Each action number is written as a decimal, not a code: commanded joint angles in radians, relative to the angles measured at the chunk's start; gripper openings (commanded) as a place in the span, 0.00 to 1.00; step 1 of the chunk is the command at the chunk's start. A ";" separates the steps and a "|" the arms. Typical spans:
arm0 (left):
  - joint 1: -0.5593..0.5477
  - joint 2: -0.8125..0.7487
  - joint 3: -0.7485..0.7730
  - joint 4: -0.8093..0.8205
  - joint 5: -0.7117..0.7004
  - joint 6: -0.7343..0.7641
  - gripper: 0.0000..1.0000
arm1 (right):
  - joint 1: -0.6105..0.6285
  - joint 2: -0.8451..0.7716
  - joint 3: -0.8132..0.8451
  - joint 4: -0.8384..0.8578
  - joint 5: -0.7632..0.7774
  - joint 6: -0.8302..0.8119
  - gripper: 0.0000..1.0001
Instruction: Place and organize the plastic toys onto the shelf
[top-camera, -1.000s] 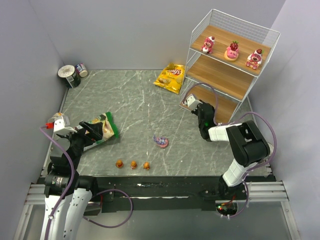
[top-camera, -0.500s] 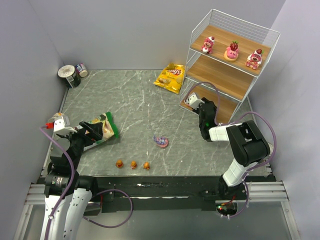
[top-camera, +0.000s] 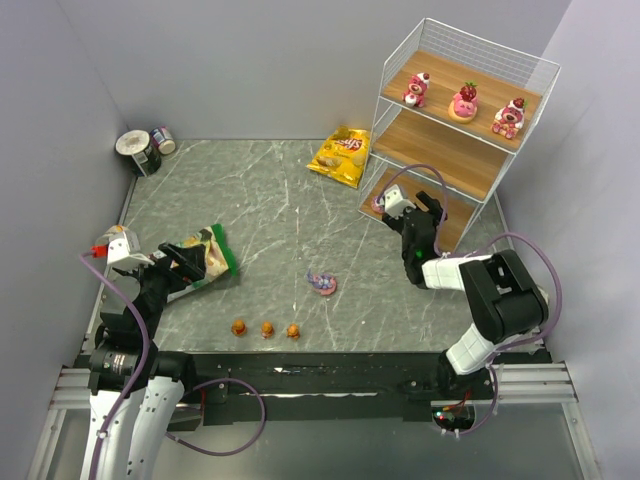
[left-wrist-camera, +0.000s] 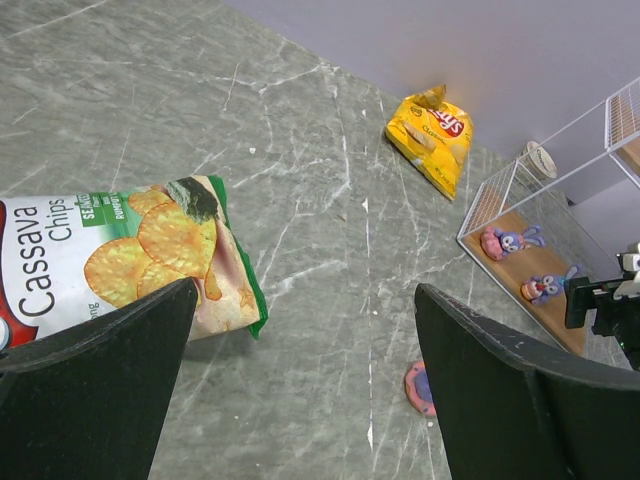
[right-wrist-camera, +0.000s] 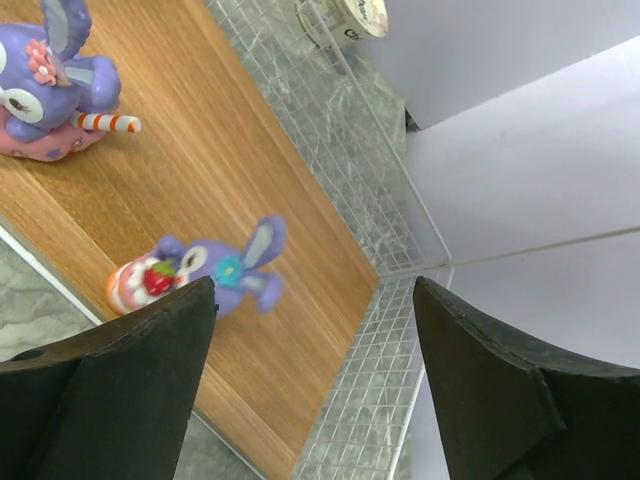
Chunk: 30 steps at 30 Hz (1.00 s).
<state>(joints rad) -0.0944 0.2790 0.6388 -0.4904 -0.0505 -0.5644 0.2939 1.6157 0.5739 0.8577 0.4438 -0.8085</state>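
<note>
Shelf (top-camera: 440, 150) stands at far right of worktop (top-camera: 270, 210). Right tool (right-wrist-camera: 312, 300) wide, empty, at bottom board. Left tool (left-wrist-camera: 305, 300) wide, empty, over chip bag (left-wrist-camera: 120, 260). Strawberry toys (top-camera: 463, 102) on top board. Two purple toys (right-wrist-camera: 215, 270) on bottom board. Third purple toy (top-camera: 321, 284) and orange toys (top-camera: 266, 328) on worktop.

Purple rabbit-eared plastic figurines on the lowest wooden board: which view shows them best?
Right wrist: both purple rabbit-eared figurines appear close and sharp on the wooden board. Left wrist shows them tiny and distant. Top external shows only a bit of one.
</note>
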 joint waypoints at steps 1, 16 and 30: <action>0.004 -0.003 0.005 0.029 -0.005 0.009 0.96 | -0.001 -0.062 0.003 0.000 0.015 0.038 0.89; 0.004 0.005 0.004 0.029 -0.002 0.008 0.96 | 0.022 -0.200 0.024 -0.227 0.059 0.233 0.94; 0.004 0.014 -0.002 0.045 0.033 0.017 0.96 | 0.042 -0.510 0.242 -1.039 0.012 0.907 1.00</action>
<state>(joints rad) -0.0948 0.2790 0.6388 -0.4900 -0.0498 -0.5644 0.3298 1.1419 0.6445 0.1944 0.4767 -0.2279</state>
